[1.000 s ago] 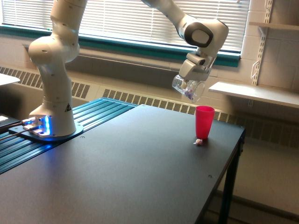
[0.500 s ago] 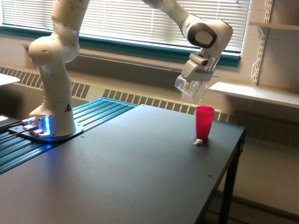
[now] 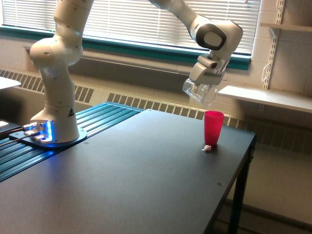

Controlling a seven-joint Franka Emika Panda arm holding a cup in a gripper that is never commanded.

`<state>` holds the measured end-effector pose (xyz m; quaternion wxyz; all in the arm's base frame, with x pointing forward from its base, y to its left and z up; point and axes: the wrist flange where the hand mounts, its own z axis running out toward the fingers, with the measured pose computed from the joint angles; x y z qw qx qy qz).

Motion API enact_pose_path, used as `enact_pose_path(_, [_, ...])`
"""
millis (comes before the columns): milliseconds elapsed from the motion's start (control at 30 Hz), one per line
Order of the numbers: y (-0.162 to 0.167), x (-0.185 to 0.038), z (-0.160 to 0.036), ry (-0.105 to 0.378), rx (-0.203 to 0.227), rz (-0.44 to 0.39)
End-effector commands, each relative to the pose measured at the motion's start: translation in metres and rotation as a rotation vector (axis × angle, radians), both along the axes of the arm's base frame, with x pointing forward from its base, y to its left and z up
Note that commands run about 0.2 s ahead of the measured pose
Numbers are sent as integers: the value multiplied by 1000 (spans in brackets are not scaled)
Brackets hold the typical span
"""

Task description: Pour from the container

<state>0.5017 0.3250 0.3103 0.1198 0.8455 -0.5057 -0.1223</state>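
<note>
- the container [image 3: 199, 92], a clear plastic jug, hung tilted in the air, above the pink cup [image 3: 213, 127] and slightly toward the exterior view's left.
- the gripper [image 3: 204, 84] was closed on the container from above; its fingers were not distinguishable.
- the pink cup, an opaque tapered tumbler, stood upright near the table's [image 3: 146, 170] far edge.
- a small pale scrap [image 3: 207, 148] lay against the cup's base.
- the table was matte and dark; the white arm's base [image 3: 53, 136] stood on a ribbed teal surface [image 3: 97, 122].
- window blinds [image 3: 141, 19] and a wall shelf [image 3: 263, 97] lay behind.
</note>
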Motion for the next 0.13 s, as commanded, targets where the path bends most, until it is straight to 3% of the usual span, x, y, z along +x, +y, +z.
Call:
enact_pose_path(33, [-9,5,10,-66,-37,-44])
enact_pose_path(133, [-12,5,14,-77,-33,-51])
